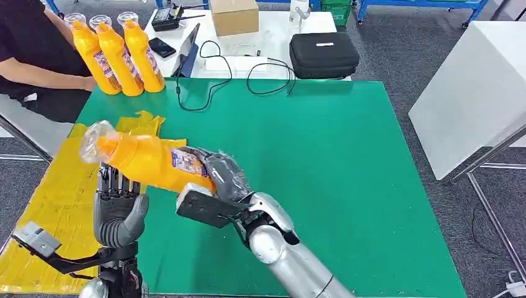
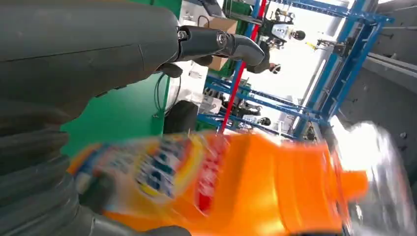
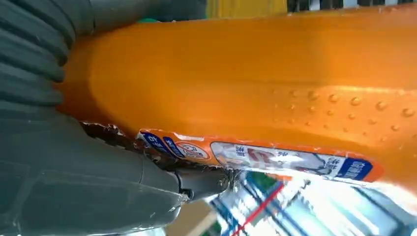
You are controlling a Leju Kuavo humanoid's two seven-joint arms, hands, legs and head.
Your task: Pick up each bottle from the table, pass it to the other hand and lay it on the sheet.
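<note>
The right hand (image 1: pixel 220 180) grips the base end of the orange plastic bottle with the clear cap (image 1: pixel 146 160), holding it nearly horizontal with the cap pointing away from the palm, toward the left hand (image 1: pixel 118 211). This orientation presents the free body for transfer. The left hand sits directly beneath the bottle's neck and shoulder, fingers spread and raised, holding nothing; contact cannot be confirmed. The yellow plastic sheet (image 1: pixel 56 205) lies just beyond the left hand. Three matching orange bottles (image 1: pixel 118 56) stand upright well ahead of both hands.

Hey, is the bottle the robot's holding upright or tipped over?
Tipped: the bottle lies nearly sideways in the right hand, clear cap pointing toward the yellow sheet.
</note>
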